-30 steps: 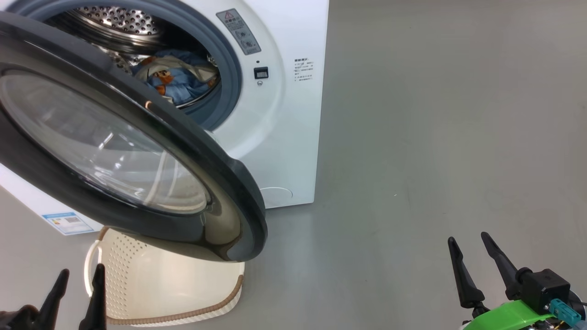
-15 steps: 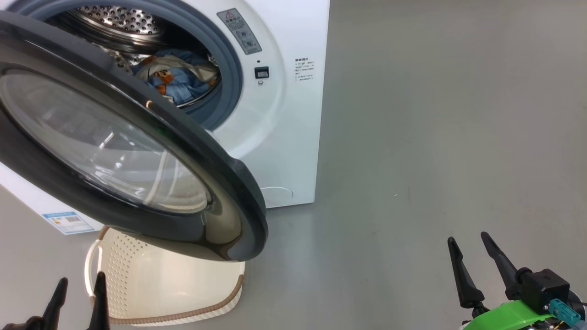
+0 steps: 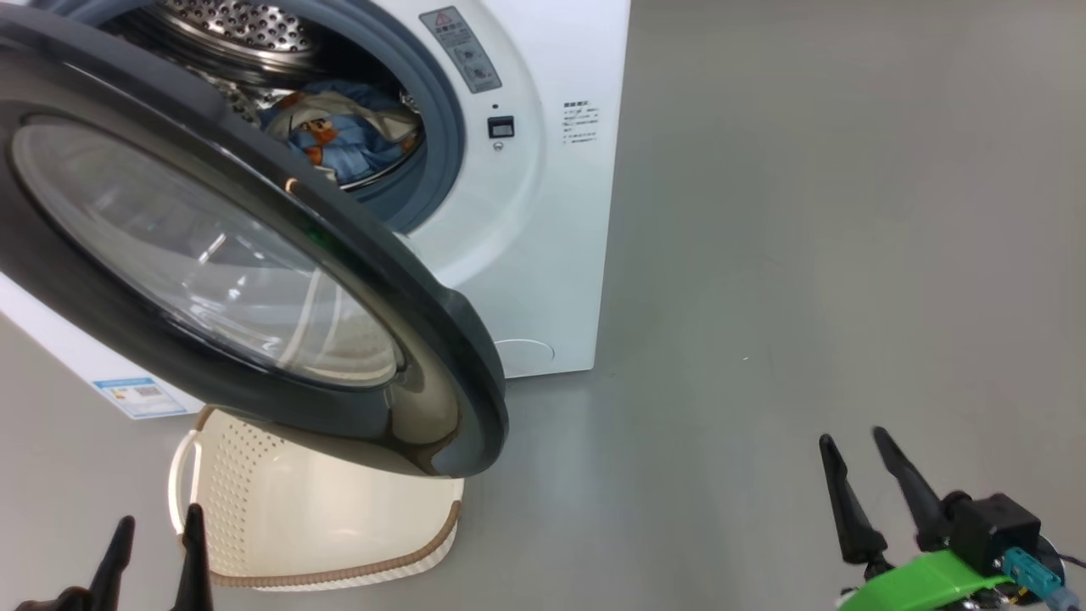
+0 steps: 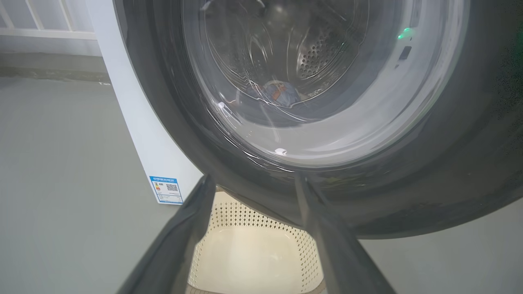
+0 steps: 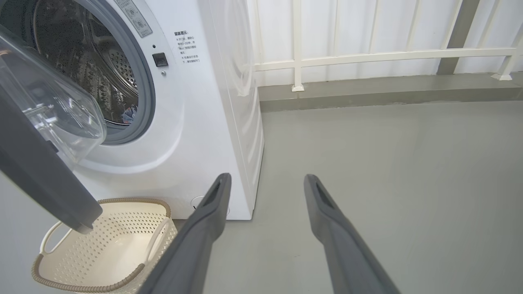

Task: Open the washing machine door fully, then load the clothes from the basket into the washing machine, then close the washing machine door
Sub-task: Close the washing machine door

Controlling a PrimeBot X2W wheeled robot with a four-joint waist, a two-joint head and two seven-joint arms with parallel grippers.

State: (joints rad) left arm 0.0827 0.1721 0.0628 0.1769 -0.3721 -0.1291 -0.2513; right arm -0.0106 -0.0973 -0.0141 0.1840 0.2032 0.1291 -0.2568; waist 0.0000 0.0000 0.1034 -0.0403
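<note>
The washing machine (image 3: 543, 212) stands with its door (image 3: 212, 255) swung out toward me, black rim and glass bowl in front. Light-blue clothes (image 3: 348, 136) with an orange print lie inside the steel drum; through the glass they show in the left wrist view too (image 4: 280, 92). The cream basket (image 3: 229, 475) sits on the floor under the door's lower edge, with nothing visible in it (image 5: 135, 201). My left gripper (image 3: 161, 513) is open beside the basket, just below the door rim (image 4: 252, 179). My right gripper (image 3: 850, 435) is open over bare floor, right of the machine (image 5: 267, 177).
Grey floor stretches to the right of the machine. A white railing (image 5: 367, 55) and a low kerb run along the back. A blue label (image 4: 165, 190) is stuck low on the machine's side.
The head camera has shifted, sliding the whole picture right and slightly up. My right gripper's fingers have drawn a little closer together. Door, clothes and basket have not moved.
</note>
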